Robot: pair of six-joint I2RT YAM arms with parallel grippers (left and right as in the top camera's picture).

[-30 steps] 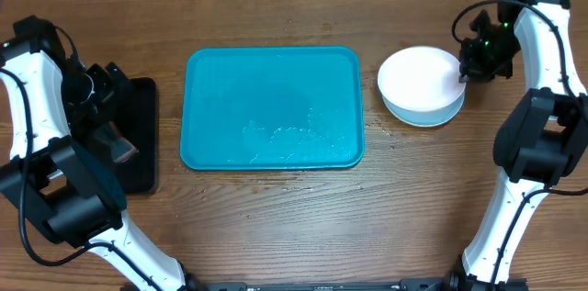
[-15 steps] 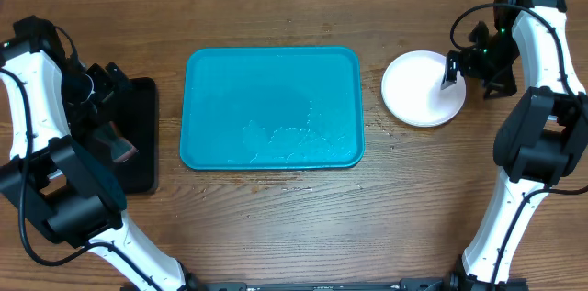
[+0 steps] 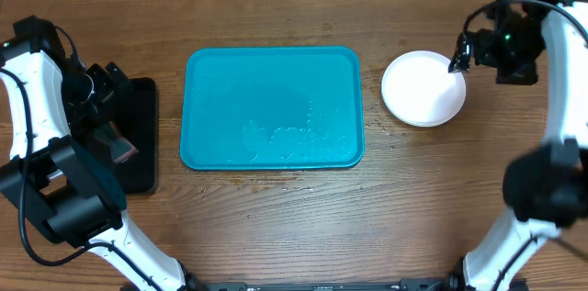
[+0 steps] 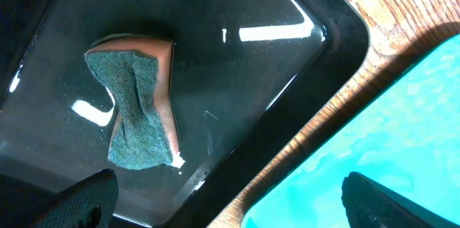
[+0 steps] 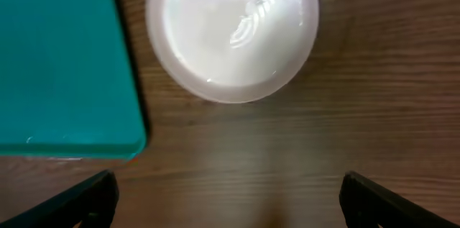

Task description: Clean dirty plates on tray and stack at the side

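Hovering open-fingered: right gripper beside white plate, left gripper over black tray

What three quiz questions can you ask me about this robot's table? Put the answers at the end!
1. On which of the robot's sides does the white plate sit, seen from the blue tray?
2. True or false: the right tool is squeezing the white plate.
3. Where does the sponge lie? A) on the blue tray B) in the black tray C) on the white plate

Key: 1) its right side. 2) False: the right tool is open and holds nothing. 3) B.
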